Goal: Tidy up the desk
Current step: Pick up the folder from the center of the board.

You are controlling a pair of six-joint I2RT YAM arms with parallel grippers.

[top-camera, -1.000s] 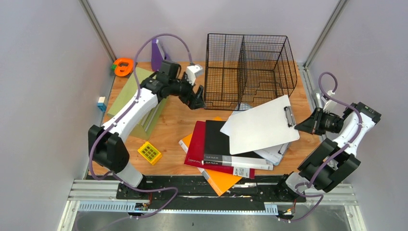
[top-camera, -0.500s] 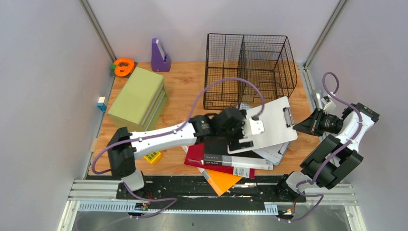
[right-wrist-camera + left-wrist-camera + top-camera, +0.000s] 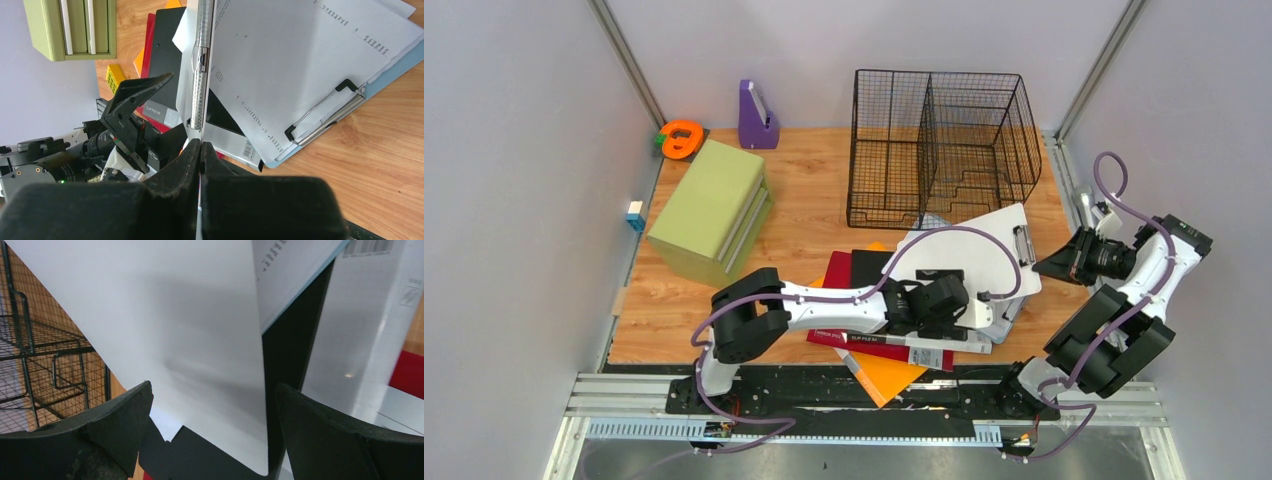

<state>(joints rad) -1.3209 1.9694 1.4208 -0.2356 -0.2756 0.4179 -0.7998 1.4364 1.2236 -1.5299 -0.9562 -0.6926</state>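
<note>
1. The worktop (image 3: 814,200) spans the floor of the cell between the grey walls, with both arm bases at its near edge.
2. The right tool (image 3: 1046,267) is clenched on the right edge of a white clipboard (image 3: 964,260). The board is tilted, its right end raised off the pile beneath. In the right wrist view it shows edge-on and runs straight into the closed fingers.
3. The left tool (image 3: 214,387) is released, with its fingers spread wide. The left arm lies stretched from the left across the pile to the board's near edge. In the left wrist view the white board fills the space between the fingers; whether they touch it I cannot tell.
4. The pile holds a black folder (image 3: 869,265) on a red folder (image 3: 836,270). An orange folder (image 3: 889,378) juts past the near edge, and a printed sheet (image 3: 310,65) is clipped to a blue board.
5. A black wire basket (image 3: 939,150) stands at the far side.
6. A green drawer box (image 3: 709,210) sits at the left. A purple holder (image 3: 757,118) and an orange tape dispenser (image 3: 681,138) sit in the far left corner.
</note>
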